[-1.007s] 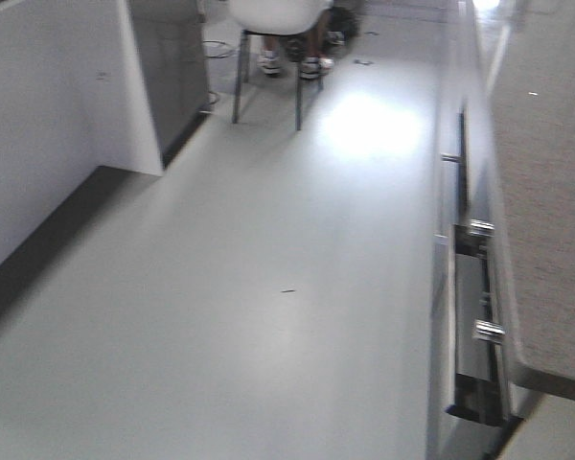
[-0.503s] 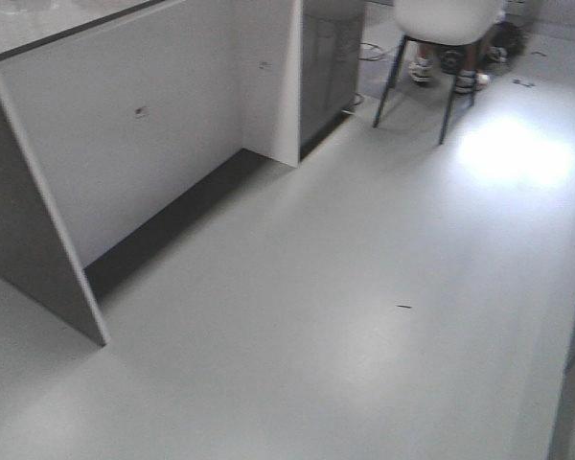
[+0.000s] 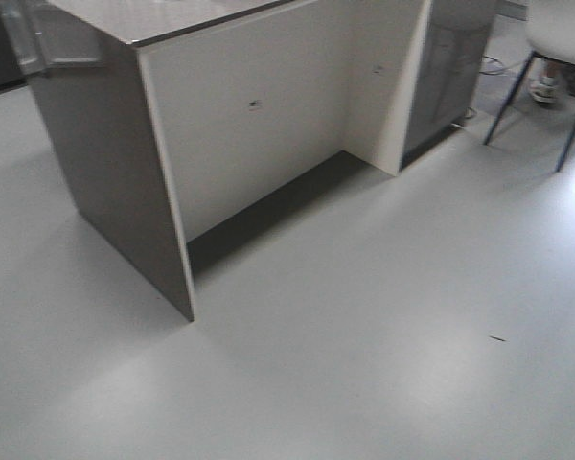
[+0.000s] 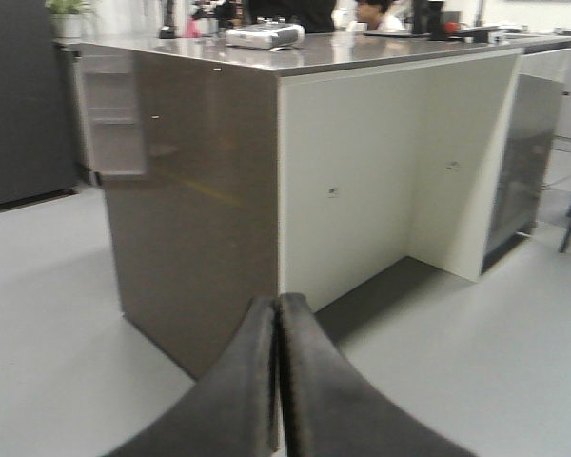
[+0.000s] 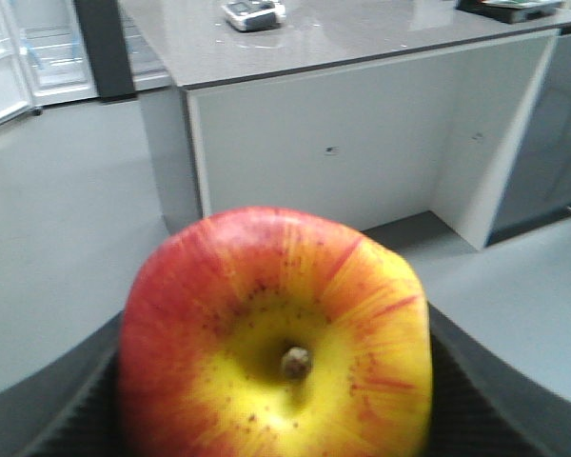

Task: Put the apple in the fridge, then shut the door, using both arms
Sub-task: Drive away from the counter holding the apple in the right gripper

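The right gripper (image 5: 276, 400) hugs the apple (image 5: 276, 324), the left gripper (image 4: 278, 371) is pinched together with nothing inside, and a bump on the way to the far-left fridge (image 5: 49, 55) could drop it.

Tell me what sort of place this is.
Likely a kitchen, maybe an office one: a grey-topped island, an open fridge beyond it, and a chair on the bare floor.

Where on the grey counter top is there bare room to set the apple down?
The counter top is bare from the small silver device to the dark items at its far right corner; the apple would likely fit there. Its far edge looks crowded.
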`<state>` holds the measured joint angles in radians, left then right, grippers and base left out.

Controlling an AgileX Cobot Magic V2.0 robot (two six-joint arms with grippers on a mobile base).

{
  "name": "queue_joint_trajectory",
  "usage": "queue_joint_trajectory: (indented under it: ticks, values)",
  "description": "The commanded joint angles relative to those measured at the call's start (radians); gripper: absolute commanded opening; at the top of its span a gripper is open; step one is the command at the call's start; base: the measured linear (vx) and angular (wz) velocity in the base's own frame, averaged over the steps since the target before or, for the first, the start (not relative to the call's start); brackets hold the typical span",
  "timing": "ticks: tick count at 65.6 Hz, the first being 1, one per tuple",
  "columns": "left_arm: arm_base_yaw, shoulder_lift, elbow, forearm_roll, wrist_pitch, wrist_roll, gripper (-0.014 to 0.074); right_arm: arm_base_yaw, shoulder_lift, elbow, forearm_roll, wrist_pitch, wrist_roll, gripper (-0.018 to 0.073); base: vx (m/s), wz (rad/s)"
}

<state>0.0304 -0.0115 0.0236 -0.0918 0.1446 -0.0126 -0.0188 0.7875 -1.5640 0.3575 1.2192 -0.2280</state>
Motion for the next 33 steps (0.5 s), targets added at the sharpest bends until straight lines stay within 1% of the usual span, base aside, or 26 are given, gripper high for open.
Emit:
queue_joint_trajectory:
  ticks: [1, 33]
  values:
    - [-0.001, -0.015, -0.017, -0.001, -0.080, -0.010, -0.0006, -0.001, 0.008, -0.025, 0.015, -0.078, -0.008, 0.0094, 0.01, 0.44]
    - [-0.001, -0.015, -0.017, -0.001, -0.080, -0.010, -0.0006, -0.001, 0.008, -0.025, 0.015, -0.078, -0.008, 0.0094, 0.00, 0.46]
